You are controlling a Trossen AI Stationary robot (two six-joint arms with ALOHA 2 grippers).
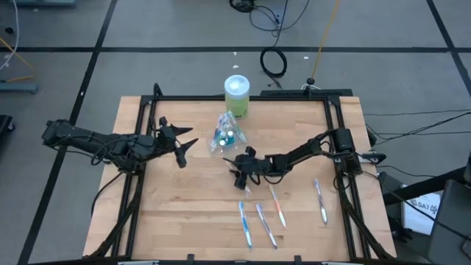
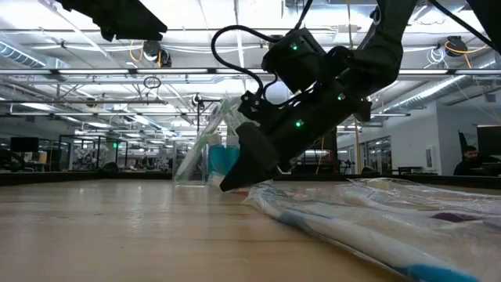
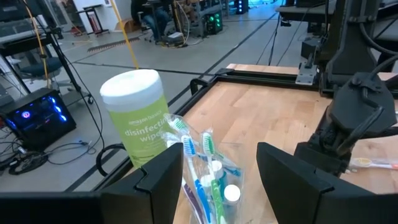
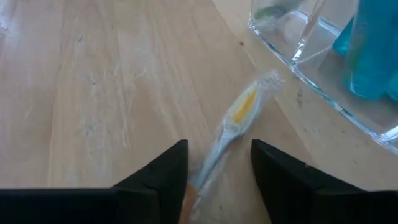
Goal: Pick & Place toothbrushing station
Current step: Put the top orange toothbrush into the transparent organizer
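Note:
A clear plastic cup [image 1: 224,135] holds several coloured toothbrushes and small blue bottles with white caps; it stands on the table near the far middle and also shows in the left wrist view [image 3: 208,180]. My left gripper [image 1: 184,144] is open and empty, just left of the cup. My right gripper [image 1: 241,175] is open and low at the table, just near-side of the cup. Its fingers stand on either side of a wrapped toothbrush with a yellow head [image 4: 239,115] that lies flat on the wood. Several more wrapped toothbrushes [image 1: 266,224] lie near the front edge. My right gripper comes slanting down from the table's right, its fingers [image 4: 158,180] along either side of the wrapped toothbrush's handle [image 4: 208,165]. The toothbrush lies flat on the table. I cannot tell whether a finger touches it.
A green cylindrical wipes container with a pale lid [image 1: 237,96] stands just beyond the cup at the far edge. A black frame [image 1: 147,103] runs round the wooden table. One toothbrush [image 1: 321,200] lies apart at the near right.

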